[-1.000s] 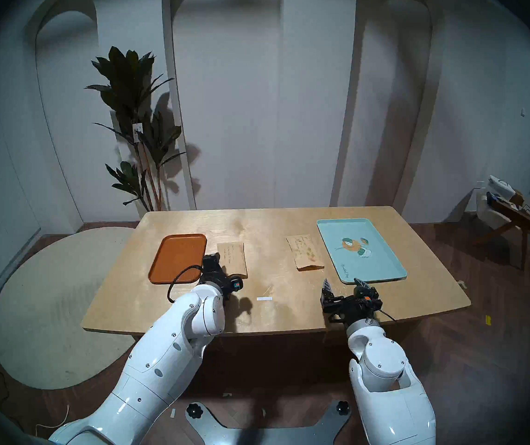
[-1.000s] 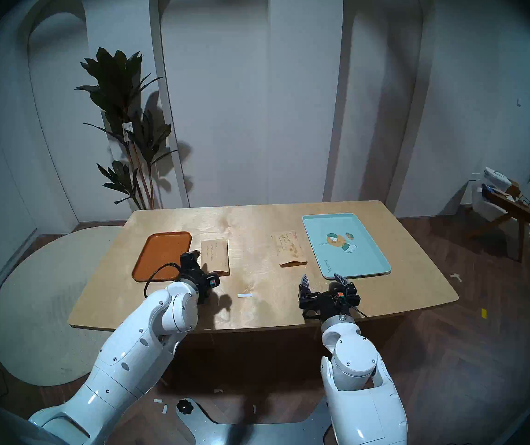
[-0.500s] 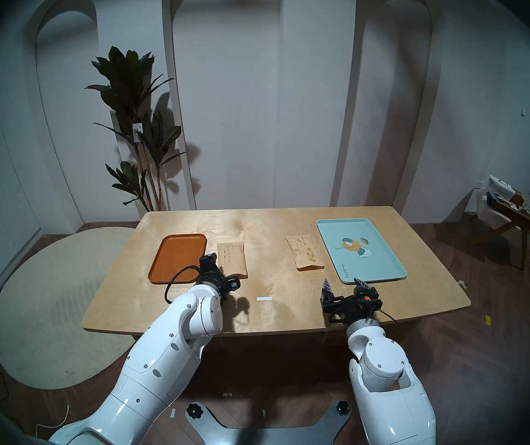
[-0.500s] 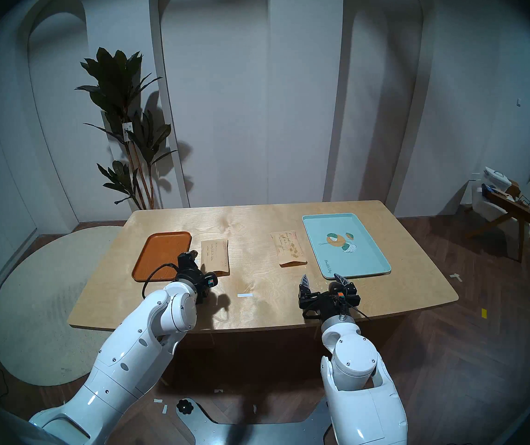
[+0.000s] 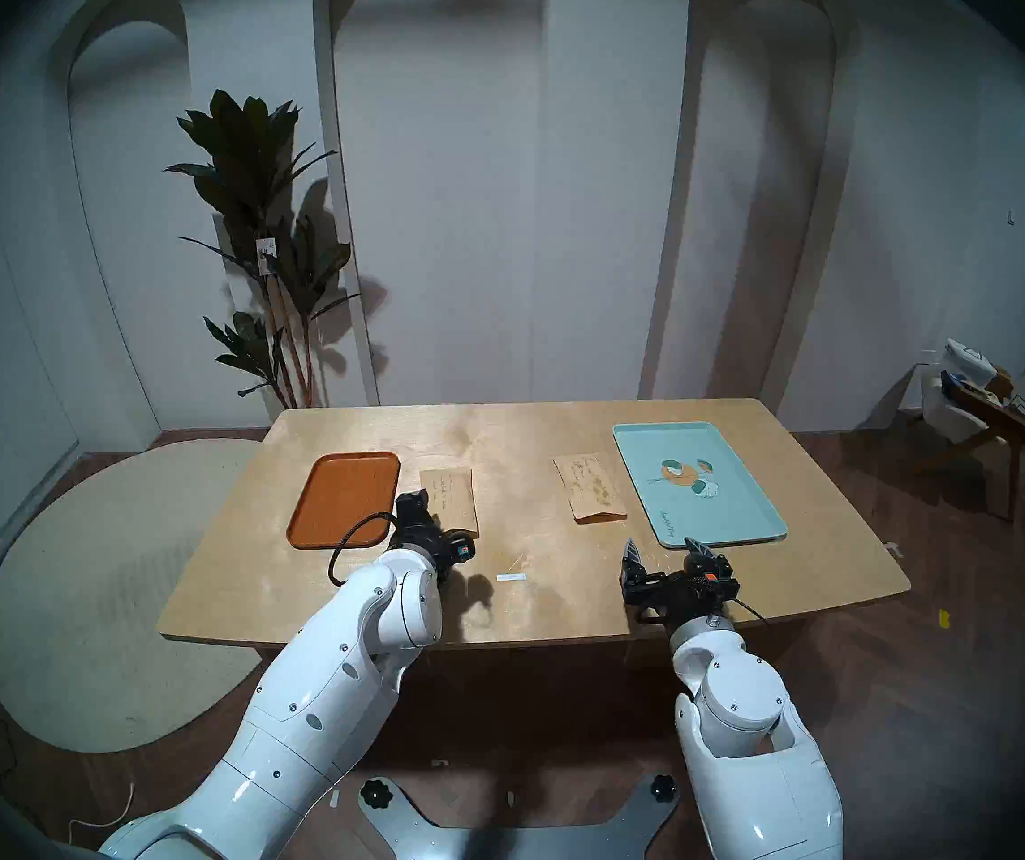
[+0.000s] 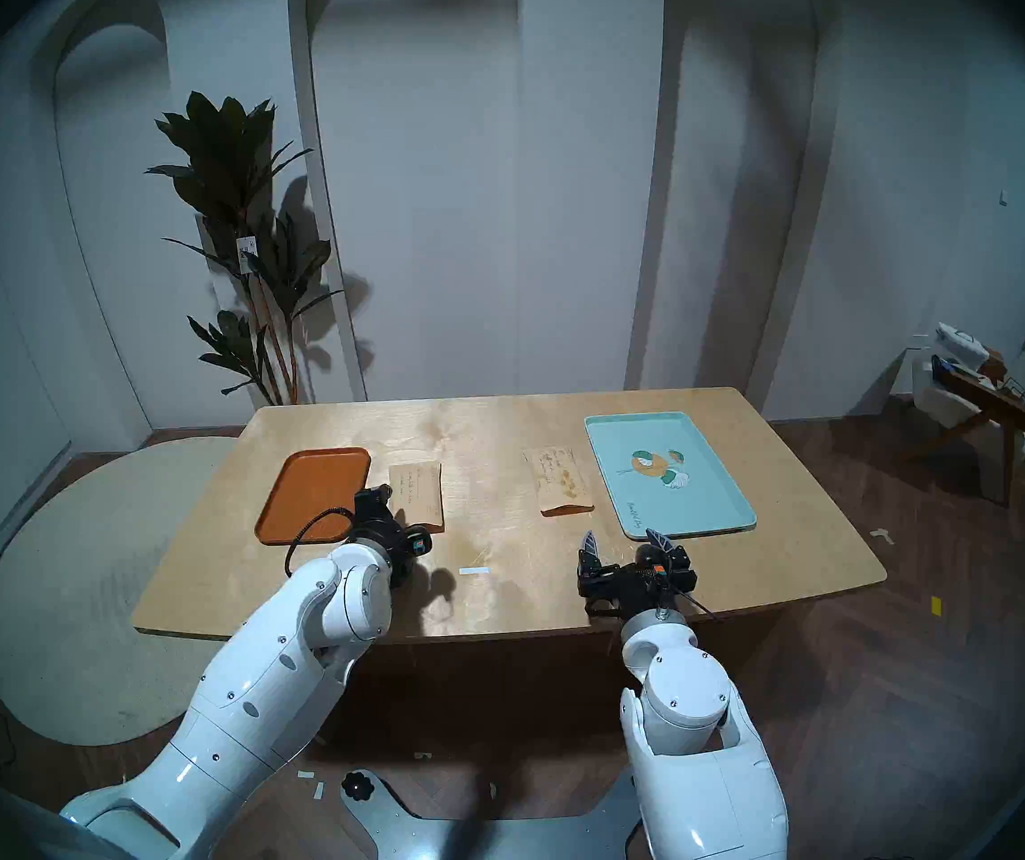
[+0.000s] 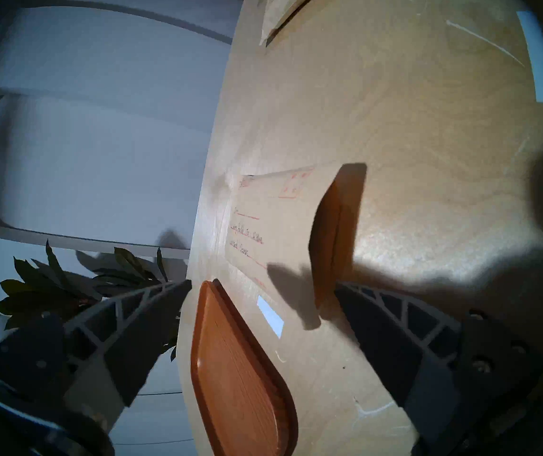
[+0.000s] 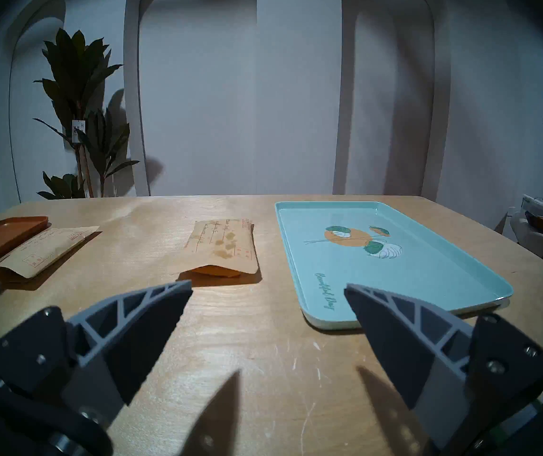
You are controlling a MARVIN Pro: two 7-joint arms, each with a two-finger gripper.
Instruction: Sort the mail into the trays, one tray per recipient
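A plain tan envelope [image 5: 451,499] lies flat just right of the orange-brown tray [image 5: 342,499]. A second tan envelope [image 5: 591,489] with brownish leaf marks lies left of the pale turquoise tray [image 5: 696,483]. Both trays hold nothing. My left gripper [image 7: 262,286] is open, low over the table at the plain envelope's [image 7: 273,221] near left corner, between it and the orange tray [image 7: 240,379]. One fingertip [image 7: 341,289] is close to the envelope's flap end. My right gripper [image 5: 662,548] is open and empty, in front of the decorated envelope [image 8: 227,248] and the turquoise tray [image 8: 428,274].
A white tape strip [image 5: 510,577] lies on the wooden table [image 5: 528,617] between the arms, and another [image 7: 270,315] lies beside the orange tray. A potted plant [image 5: 262,238] stands behind the table's left, a chair [image 5: 1006,406] at far right, a round rug [image 5: 94,592] on the left.
My left arm drifted slightly left, then back right toward the plain envelope's near end. The right arm, both envelopes and both trays have not moved.
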